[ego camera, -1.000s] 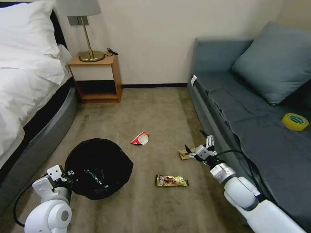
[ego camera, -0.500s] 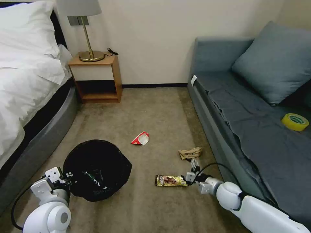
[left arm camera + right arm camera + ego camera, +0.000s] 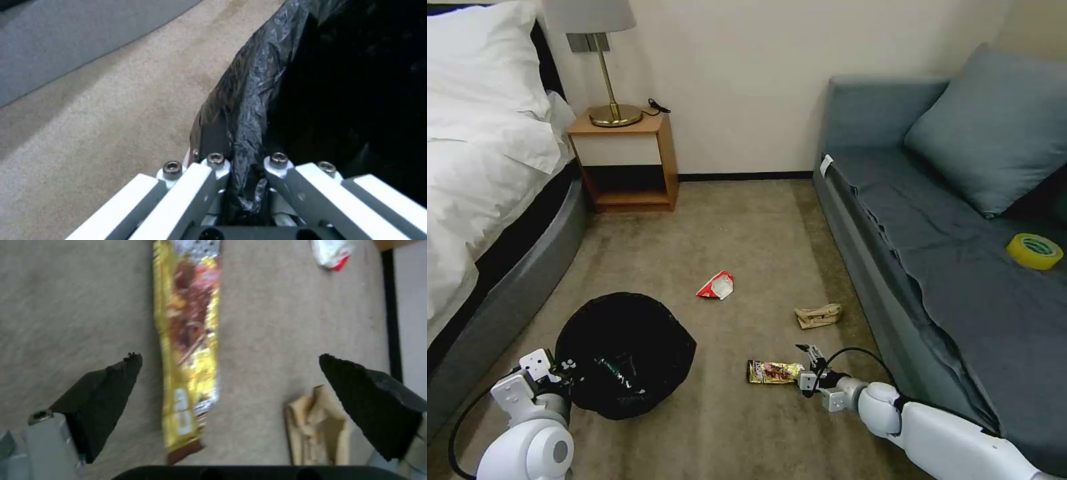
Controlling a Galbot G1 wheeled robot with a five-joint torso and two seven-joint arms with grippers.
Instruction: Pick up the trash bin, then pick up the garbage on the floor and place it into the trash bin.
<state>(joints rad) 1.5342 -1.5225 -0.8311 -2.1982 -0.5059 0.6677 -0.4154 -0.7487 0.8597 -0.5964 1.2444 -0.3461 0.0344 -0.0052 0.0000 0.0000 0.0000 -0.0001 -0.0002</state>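
Since the earlier frames, the right gripper (image 3: 808, 368) has been brought away from the tan paper wad (image 3: 818, 315) and lowered to the near end of the snack wrapper (image 3: 774, 372), while the trash bin (image 3: 624, 355) has been shifted slightly toward the robot. The right gripper's fingers (image 3: 104, 396) are spread wide, one on each side of the snack wrapper's long edges, nothing being pinched yet. The left gripper (image 3: 247, 180) is clamped on the trash bin's rim and bag liner, and a clear bottle (image 3: 614, 373) is seen inside.

The snack wrapper is judged to be light, thin and floppy, with a slick foil surface that may slide on the carpet (image 3: 747, 227); it is best taken across its narrow width near the end, pressed down so that the film buckles up between the pads. Its long axis is laid flat, running from the right gripper toward the trash bin. The red-and-white carton scrap (image 3: 716, 285) is left beyond the snack wrapper, well apart
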